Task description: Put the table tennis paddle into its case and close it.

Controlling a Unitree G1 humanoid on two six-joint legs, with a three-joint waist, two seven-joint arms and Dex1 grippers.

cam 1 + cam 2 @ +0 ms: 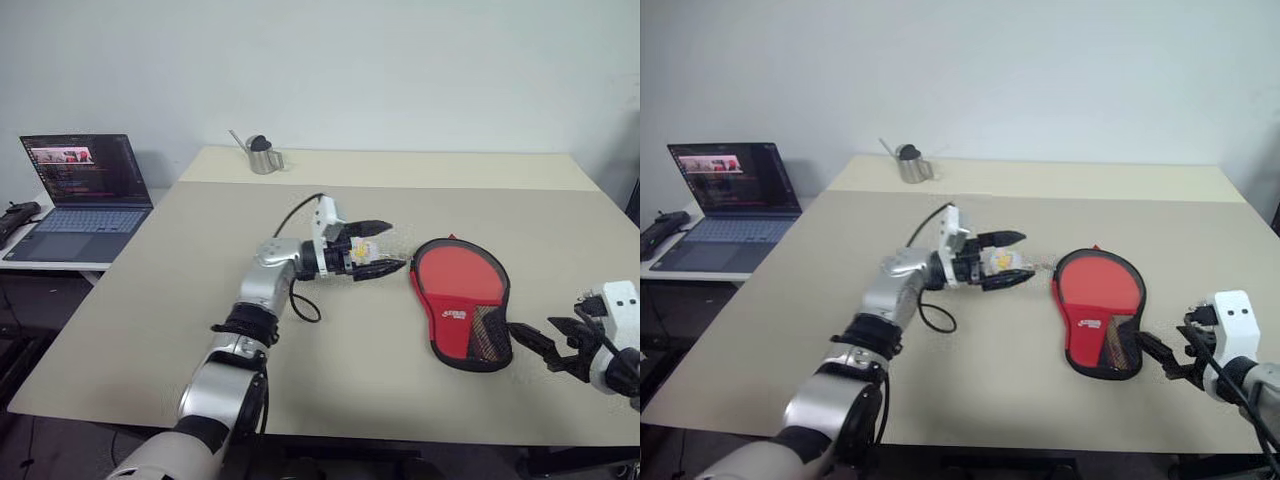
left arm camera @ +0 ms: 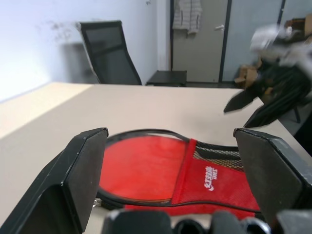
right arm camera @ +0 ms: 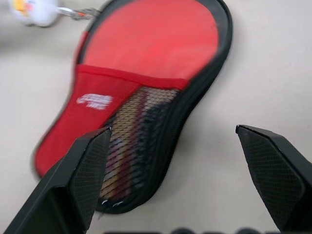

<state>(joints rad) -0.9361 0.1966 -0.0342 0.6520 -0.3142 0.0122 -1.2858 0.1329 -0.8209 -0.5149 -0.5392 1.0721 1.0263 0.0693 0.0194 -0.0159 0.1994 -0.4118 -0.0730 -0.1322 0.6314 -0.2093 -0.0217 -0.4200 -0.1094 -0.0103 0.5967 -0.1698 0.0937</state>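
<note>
While the case (image 1: 462, 303) lies flat on the beige worktop (image 1: 400, 200), right of centre and toward the near edge, both grippers stand wide open and hold nothing. The case is red with black trim, its round end pointing far and its narrow end, with white logo and black mesh pocket, pointing near. The paddle cannot be made out as a separate item in the head views; in the right wrist view, striped red and dark shapes show through the mesh pocket (image 3: 139, 141), which may be its handle.

The left gripper (image 1: 378, 250) hovers just left of the round end of the case, fingers pointing right, apart from the fabric. The right gripper (image 1: 545, 350) sits near the right near corner of the worktop, just beside the narrow end of the case, not touching it.

The left wrist view looks level across the case and shows a black chair (image 2: 109, 51), a door and cardboard boxes beyond the worktop; the right gripper appears there as a blurred dark shape.

The head views alone show an open laptop (image 1: 82, 195) on a side desk at far left and a small metal watering can (image 1: 262, 154) at the far edge.
</note>
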